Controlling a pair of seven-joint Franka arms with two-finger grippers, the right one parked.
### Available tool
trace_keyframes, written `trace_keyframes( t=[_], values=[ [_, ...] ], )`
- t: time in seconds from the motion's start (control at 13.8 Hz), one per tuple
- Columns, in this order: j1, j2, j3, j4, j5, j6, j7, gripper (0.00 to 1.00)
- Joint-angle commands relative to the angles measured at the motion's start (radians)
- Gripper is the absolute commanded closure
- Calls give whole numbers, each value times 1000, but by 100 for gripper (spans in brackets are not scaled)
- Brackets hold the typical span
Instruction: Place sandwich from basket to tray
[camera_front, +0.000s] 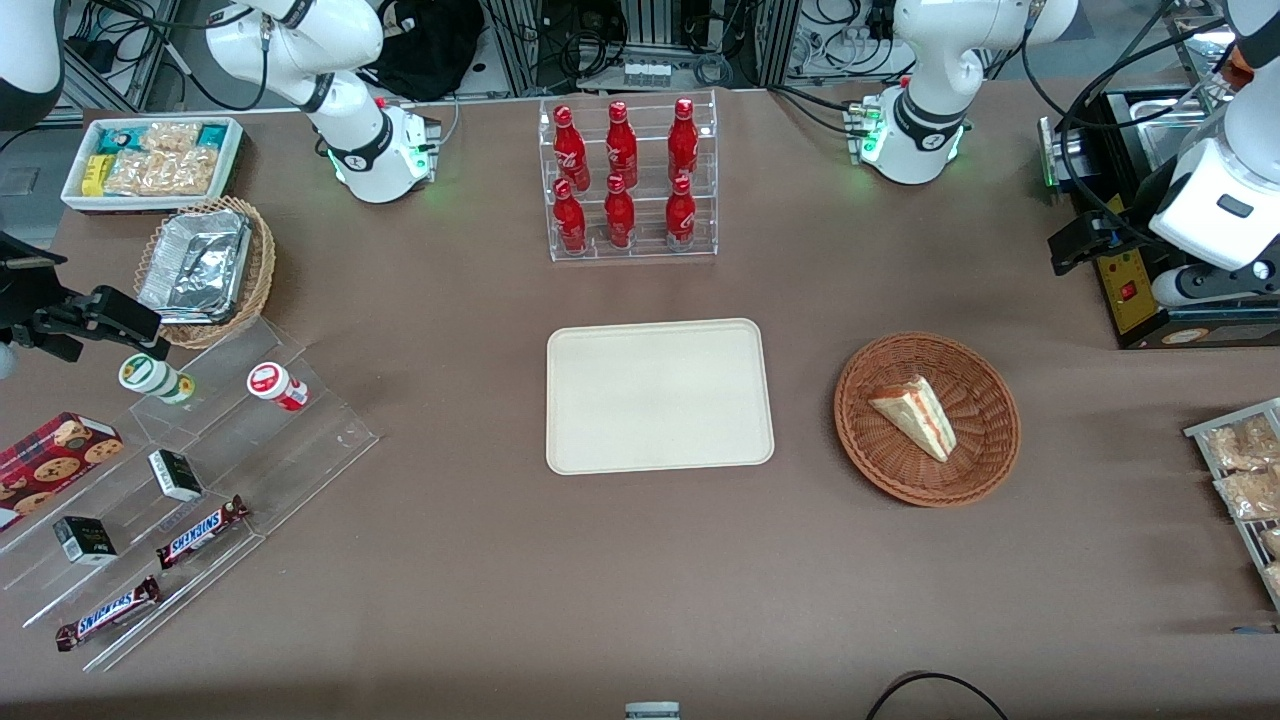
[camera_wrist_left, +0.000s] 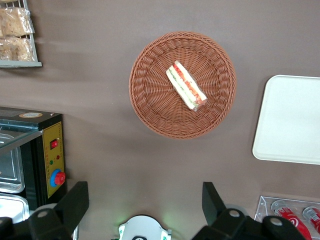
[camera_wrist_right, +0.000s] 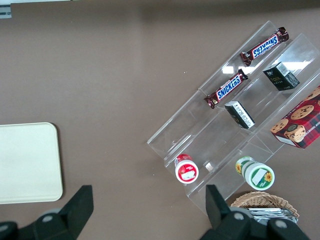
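One sandwich (camera_front: 915, 417) lies in the basket (camera_front: 985, 466), a pale wedge resting on its side with the red and green filling along one long edge. In the wrist view the sandwich (camera_wrist_left: 186, 85) sits near the middle of the basket (camera_wrist_left: 150, 107), touching only the weave. The basket stands on the brown desk (camera_front: 480, 600) beside the tray (camera_front: 660, 395), apart from it, toward the working arm's end. The tray is bare and lies flat in the middle of the desk, nearer the front camera than the clear rack of red bottles (camera_front: 625, 180).

Raised well above the desk, the hand (camera_wrist_left: 145, 200) hangs with its two fingers (camera_wrist_left: 75, 202) spread wide and nothing between them. It sits off to the side of the basket, not over it, close to the black appliance (camera_front: 1150, 290) at the working arm's end, and farther from the front camera than the basket. In the front view the hand (camera_front: 1085, 240) shows dark against the appliance.

Snack packets on a wire rack (camera_front: 1240, 470) lie at the desk's edge nearby.
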Motion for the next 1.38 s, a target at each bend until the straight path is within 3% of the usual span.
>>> trace_keyframes(
  t=[0.0,0.51,0.94,1.16,1.31],
  values=[
    [4,3,-5,13,-8,-4,-6,0],
    [-6,113,-5,-23,2,39,-20,0],
    [-9,127,-6,-381,-5,505,-87,0],
    [-10,116,-8,-556,-11,755,-226,0],
    [-42,119,-31,-645,-11,902,-437,0]
  ],
)
